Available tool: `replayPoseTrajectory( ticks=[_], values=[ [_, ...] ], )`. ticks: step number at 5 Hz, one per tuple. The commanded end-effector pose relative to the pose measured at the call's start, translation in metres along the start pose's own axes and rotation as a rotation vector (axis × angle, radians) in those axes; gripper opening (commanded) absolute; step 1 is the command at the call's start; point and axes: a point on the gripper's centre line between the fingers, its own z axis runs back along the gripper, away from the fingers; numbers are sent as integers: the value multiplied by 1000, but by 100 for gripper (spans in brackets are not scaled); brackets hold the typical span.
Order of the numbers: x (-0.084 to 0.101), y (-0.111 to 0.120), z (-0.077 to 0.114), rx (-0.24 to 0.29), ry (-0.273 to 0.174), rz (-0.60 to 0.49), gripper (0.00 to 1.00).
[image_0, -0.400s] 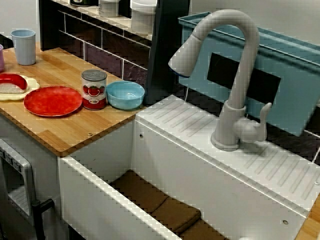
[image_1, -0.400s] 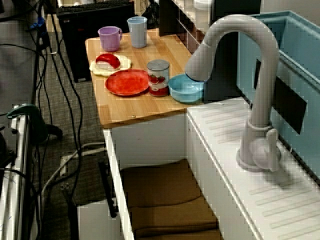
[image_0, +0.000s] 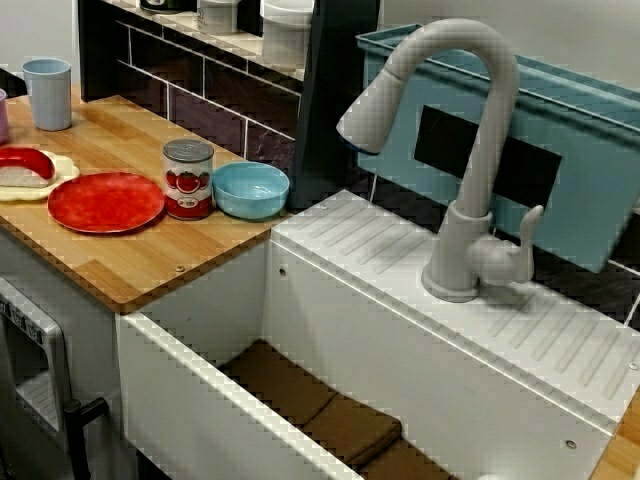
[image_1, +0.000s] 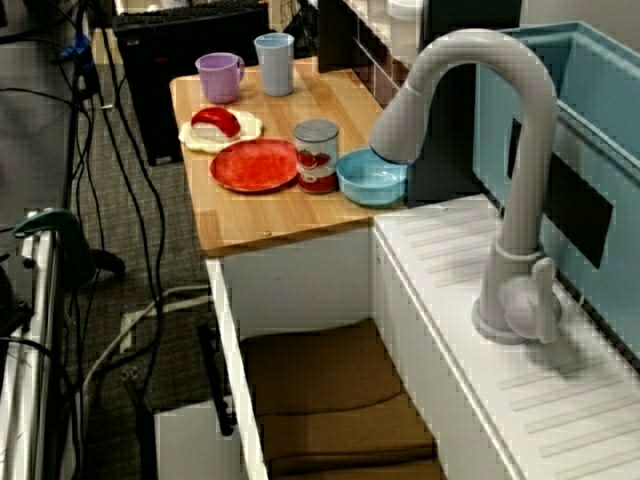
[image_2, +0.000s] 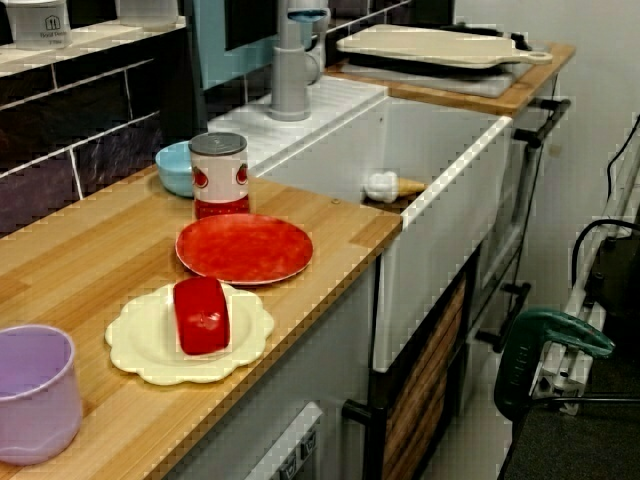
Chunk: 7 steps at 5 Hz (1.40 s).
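No gripper shows in any view. On the wooden counter (image_0: 130, 250) a tomato can (image_0: 188, 178) stands upright between a red plate (image_0: 106, 201) and a light blue bowl (image_0: 250, 189). The view along the counter shows the same can (image_2: 219, 174), the red plate (image_2: 244, 247), and a cream scalloped plate (image_2: 140, 350) carrying a red block (image_2: 201, 315). Behind the white sink (image_0: 190, 375) rises a grey faucet (image_0: 470, 150). Brown mats (image_1: 330, 390) line the basin, and a small white and tan toy (image_2: 392, 186) lies in it.
A purple mug (image_1: 220, 77) and a pale blue cup (image_1: 275, 63) stand at the counter's far end. A blue bin (image_0: 570, 140) sits behind the faucet. A cutting board (image_2: 440, 45) lies beyond the sink. Cables and a green-topped stand (image_1: 50, 225) occupy the floor.
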Motion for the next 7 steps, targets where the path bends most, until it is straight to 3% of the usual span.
replayPoseTrajectory(
  ticks=[1, 2, 4, 5, 6, 7],
  values=[
    [19, 46, -76, 9, -122, 49, 100],
    [50, 68, -105, 80, -208, 143, 100],
    [134, 100, -134, 158, -292, 259, 100],
    [158, 109, -146, 175, -303, 247, 100],
    [169, 117, -144, 189, -325, 167, 100],
    [178, 131, -136, 188, -307, 101, 100]
  ],
)
